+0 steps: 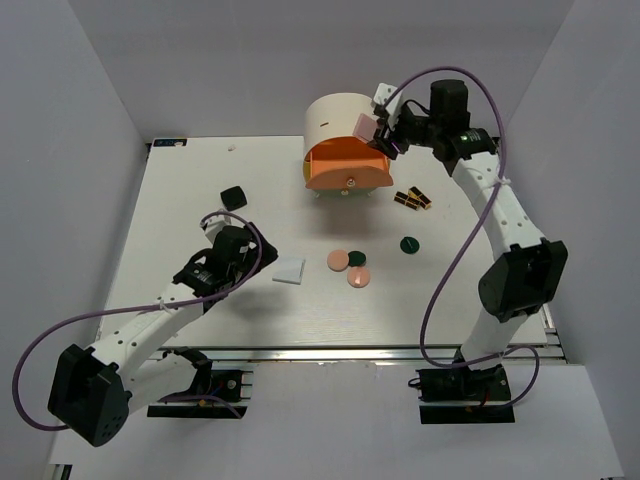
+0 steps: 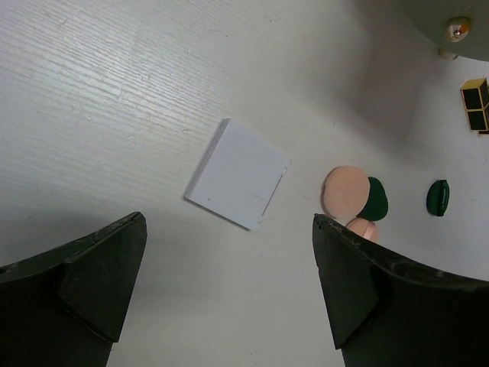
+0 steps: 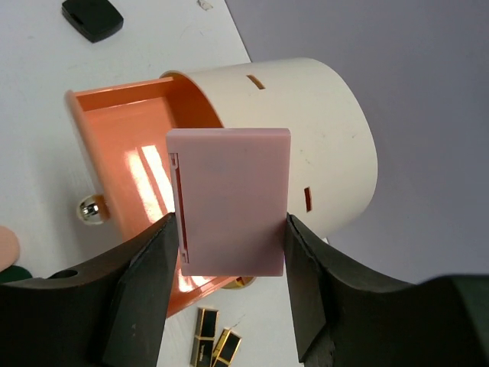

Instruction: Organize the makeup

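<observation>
Right wrist view alone: the right gripper (image 3: 229, 229) is clamped on a pink square compact (image 3: 233, 202) by its side edges, held upright and off the table beside the cream cabinet (image 3: 321, 130); hinge slots run down the compact's left edge.
Left wrist view alone: the left gripper (image 2: 229, 241) hangs spread wide, grasping nothing, over a flat white square compact (image 2: 238, 173).
Overhead alone: black compact (image 1: 233, 197) far left; black-and-gold lipstick tubes (image 1: 412, 199) right of the drawer; pink discs (image 1: 338, 260) and dark green discs (image 1: 408, 243) mid-table.
Shapes: smooth slotted cylinder; glossy orange drawer (image 3: 114, 130) pulled open, gold knob (image 3: 92, 209).
Surface: white table (image 1: 200, 180), fine grain lines.
Room: plain pale walls (image 1: 80, 100).
</observation>
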